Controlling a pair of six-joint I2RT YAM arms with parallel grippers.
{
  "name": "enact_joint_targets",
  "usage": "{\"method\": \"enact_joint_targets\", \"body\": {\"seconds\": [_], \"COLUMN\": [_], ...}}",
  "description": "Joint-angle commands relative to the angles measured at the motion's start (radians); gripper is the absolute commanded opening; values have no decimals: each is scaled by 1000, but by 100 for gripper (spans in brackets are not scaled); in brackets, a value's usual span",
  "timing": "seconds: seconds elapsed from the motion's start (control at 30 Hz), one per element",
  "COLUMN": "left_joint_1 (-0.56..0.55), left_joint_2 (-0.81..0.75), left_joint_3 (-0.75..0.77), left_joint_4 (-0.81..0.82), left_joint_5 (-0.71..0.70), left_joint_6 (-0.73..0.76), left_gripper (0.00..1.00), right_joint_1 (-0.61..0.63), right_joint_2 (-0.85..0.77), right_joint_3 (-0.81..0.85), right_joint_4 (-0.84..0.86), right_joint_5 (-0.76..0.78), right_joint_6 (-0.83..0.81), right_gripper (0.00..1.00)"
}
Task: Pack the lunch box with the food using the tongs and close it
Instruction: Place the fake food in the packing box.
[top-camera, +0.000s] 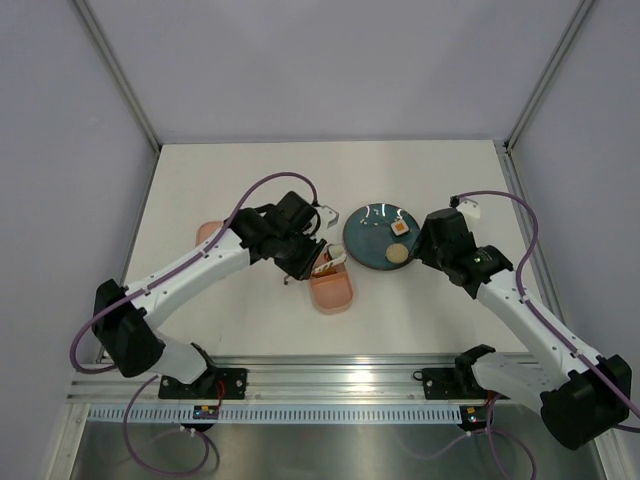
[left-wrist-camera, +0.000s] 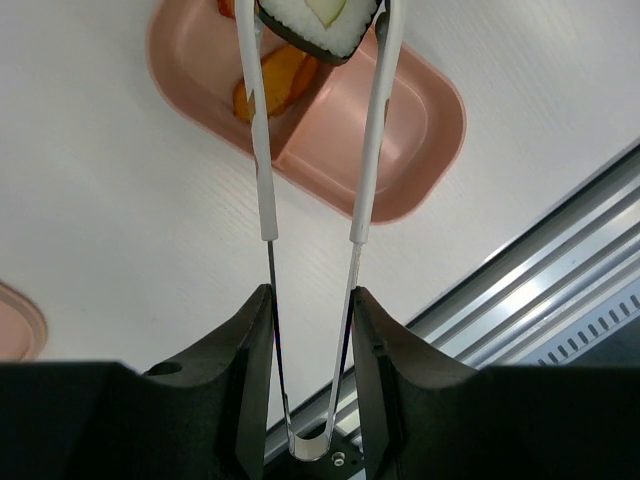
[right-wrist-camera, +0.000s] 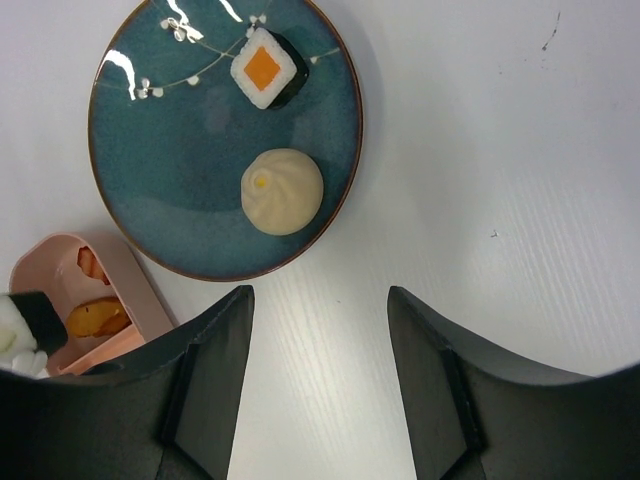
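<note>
From above, we see the left arm stretched from its base at the near left toward the middle of the table (top-camera: 250, 170), its left gripper (top-camera: 312, 252) tilted down over the far end of the open lunch box (top-camera: 333, 292). The tongs (top-camera: 330, 260) show only as a pale sliver here. The lid (top-camera: 207, 234) lies well apart to the left, half hidden behind the arm. The right arm bends in from the near right, and the right gripper (top-camera: 424, 244) hangs just beside the teal plate (top-camera: 368, 222).

The left wrist view tells us what the top one cannot. The left gripper (left-wrist-camera: 311, 295) is pressed on both legs of the tongs (left-wrist-camera: 362, 180), squeezed narrow, and their tips pinch a rice roll (left-wrist-camera: 318, 22) above the lunch box (left-wrist-camera: 420, 140). Orange pieces (left-wrist-camera: 275, 80) lie in one of its compartments. The rail (left-wrist-camera: 560, 270) runs at the table's edge.

In the right wrist view, the right gripper (right-wrist-camera: 320, 295) stands wide with nothing between its fingers, above bare table. The plate (right-wrist-camera: 190, 190) carries an orange-topped cube (right-wrist-camera: 266, 67) and a beige bun (right-wrist-camera: 282, 192), apart from each other.
</note>
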Motion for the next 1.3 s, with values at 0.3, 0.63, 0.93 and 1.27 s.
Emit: {"method": "enact_joint_targets", "body": {"seconds": [0.3,0.63,0.93,1.27], "left_joint_1": [-76,-93,-103,-108], "left_joint_2": [-156,-116,-102,-101], "left_joint_3": [-227,-242,-222,-220], "left_joint_4": [84,107,99,86], "left_joint_5": [43,62,39,33], "left_joint_6": [-33,-29,-32,-27], "left_gripper": [0,0,39,42], "right_joint_1": [-7,-9,-9,-9], "right_joint_2": [29,18,23,19], "right_joint_3": [50,36,34,31], "right_joint_4": [40,37,39,39], "right_joint_5": [-34,-32,-36,-36], "right_joint_6": [13,19,20,24], "right_gripper": [64,64,64,64]}}
